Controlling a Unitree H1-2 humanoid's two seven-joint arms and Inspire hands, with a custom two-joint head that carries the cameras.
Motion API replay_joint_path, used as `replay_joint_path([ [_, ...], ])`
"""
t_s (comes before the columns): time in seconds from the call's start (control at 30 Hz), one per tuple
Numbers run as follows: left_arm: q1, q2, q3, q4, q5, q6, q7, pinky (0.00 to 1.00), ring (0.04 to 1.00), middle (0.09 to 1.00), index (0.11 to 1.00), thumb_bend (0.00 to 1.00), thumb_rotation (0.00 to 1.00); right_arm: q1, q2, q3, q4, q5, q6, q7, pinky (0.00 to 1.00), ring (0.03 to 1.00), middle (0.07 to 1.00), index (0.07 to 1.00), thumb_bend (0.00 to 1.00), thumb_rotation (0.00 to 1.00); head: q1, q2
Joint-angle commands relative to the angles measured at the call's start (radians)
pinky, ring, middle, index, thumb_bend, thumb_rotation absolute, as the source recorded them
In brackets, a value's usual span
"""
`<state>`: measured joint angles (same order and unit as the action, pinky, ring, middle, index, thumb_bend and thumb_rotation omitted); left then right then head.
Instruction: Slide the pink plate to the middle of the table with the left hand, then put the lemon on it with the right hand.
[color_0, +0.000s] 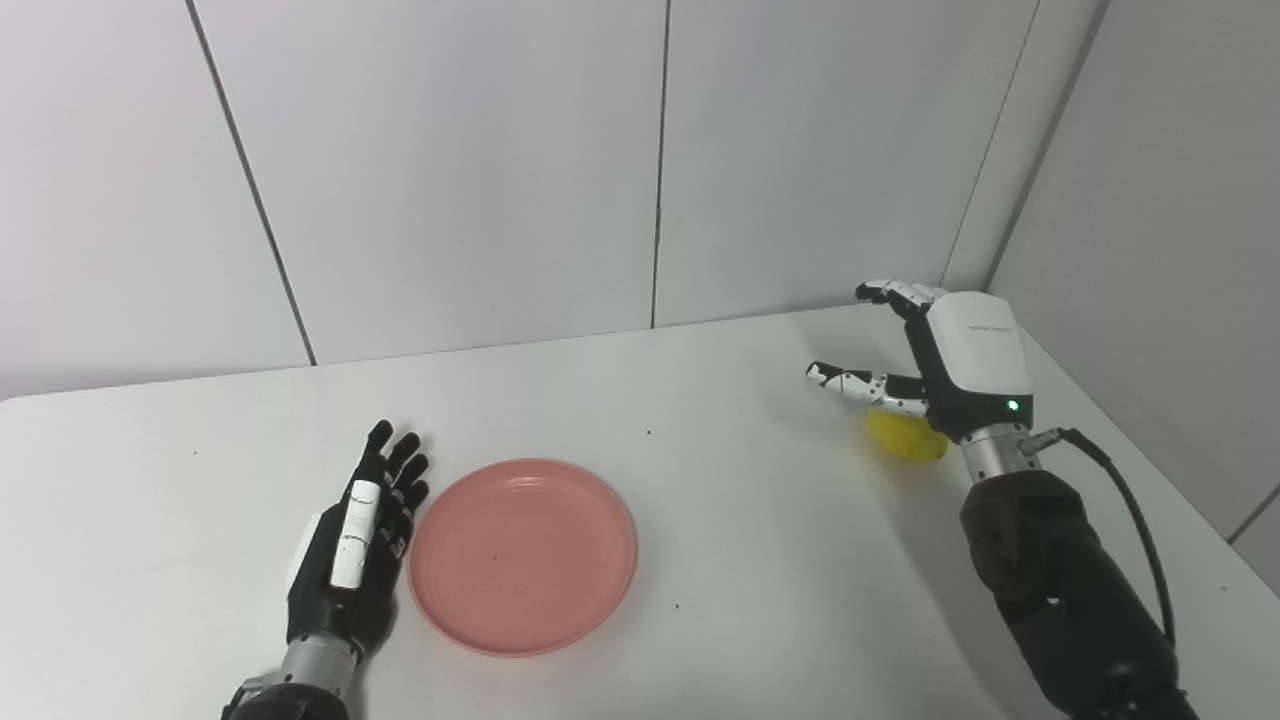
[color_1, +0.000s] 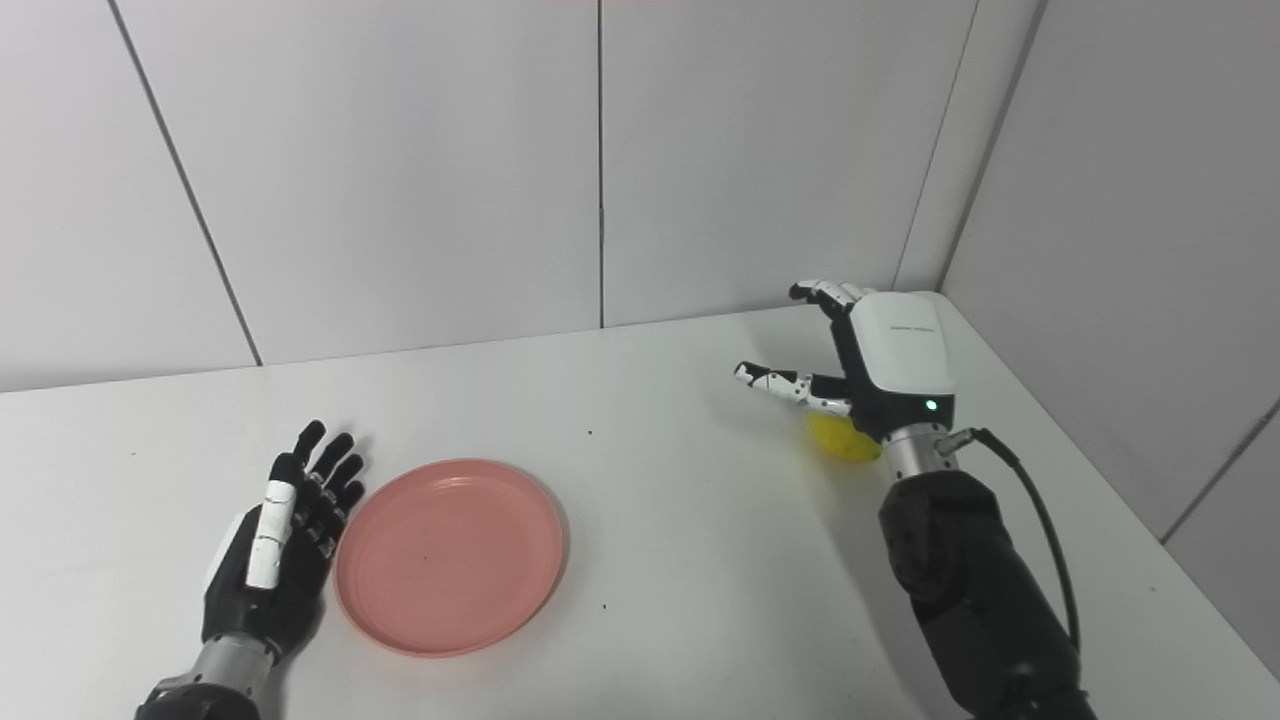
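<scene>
lemon (color_0: 906, 438) long axis left-right, under spread right hand (color_0: 950, 365).

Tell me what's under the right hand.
A lemon lies on the table beneath the right hand, whose fingers are spread. Only its lower yellow part shows; the palm covers the rest, so contact cannot be judged.

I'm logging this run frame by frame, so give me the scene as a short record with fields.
plate: pink plate, empty, on the white table, left of centre
lemon: lemon, on the table at the right, mostly hidden under the right hand
left hand: left hand, open, fingers straight, beside the plate's left rim
right hand: right hand, open, fingers spread above the lemon, not closed on it
task state: lemon not yet on the plate
</scene>
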<state>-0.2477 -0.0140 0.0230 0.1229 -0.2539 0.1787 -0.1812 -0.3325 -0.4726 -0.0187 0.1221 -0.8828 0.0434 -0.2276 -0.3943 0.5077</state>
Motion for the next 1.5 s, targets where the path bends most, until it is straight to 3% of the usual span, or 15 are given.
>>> replay_joint_path([
  [0.0,0.035,0.001,-0.005,0.03,0.005,0.045,0.009,1.0,0.972,0.96,1.0,0.8,0.77,-0.042,-0.039,-0.006,-0.002,-0.011,0.029,-0.019,0.66,0.71,0.712,0.687,0.84,0.85,0.001,0.0],
  [0.03,0.036,0.001,-0.005,0.03,0.005,0.045,0.009,1.0,0.973,0.962,1.0,0.8,0.77,-0.043,-0.043,-0.003,0.009,-0.019,0.029,-0.029,0.72,0.741,0.719,0.684,0.84,0.85,0.002,0.0],
  [0.2,0.035,0.002,-0.006,0.029,0.007,0.046,0.011,1.0,0.975,0.966,1.0,0.8,0.78,-0.051,-0.057,0.01,0.05,-0.051,0.044,-0.05,0.79,0.786,0.744,0.687,0.83,0.85,0.002,-0.001],
  [0.5,0.032,-0.002,-0.001,0.031,-0.003,0.047,0.01,1.0,0.979,0.967,1.0,0.79,0.76,-0.038,-0.053,0.01,0.098,0.0,0.026,-0.073,0.73,0.766,0.75,0.688,0.84,0.79,0.009,0.002],
  [0.63,0.031,-0.004,0.002,0.035,-0.007,0.047,0.01,1.0,0.971,0.959,1.0,0.79,0.75,-0.03,-0.054,0.021,0.13,0.013,0.012,-0.098,0.67,0.731,0.727,0.685,0.85,0.79,0.011,0.003],
  [1.0,0.033,-0.003,0.0,0.025,-0.004,0.055,0.012,1.0,0.971,0.965,1.0,0.79,0.76,-0.013,-0.053,0.058,0.173,0.025,0.02,-0.117,0.62,0.703,0.716,0.69,0.82,0.8,0.011,0.005],
  [1.47,0.038,-0.005,0.001,0.026,-0.007,0.057,0.012,1.0,0.966,0.962,1.0,0.8,0.74,-0.004,-0.058,0.066,0.172,0.056,0.036,-0.096,0.63,0.712,0.735,0.702,0.82,0.8,0.016,0.005],
])
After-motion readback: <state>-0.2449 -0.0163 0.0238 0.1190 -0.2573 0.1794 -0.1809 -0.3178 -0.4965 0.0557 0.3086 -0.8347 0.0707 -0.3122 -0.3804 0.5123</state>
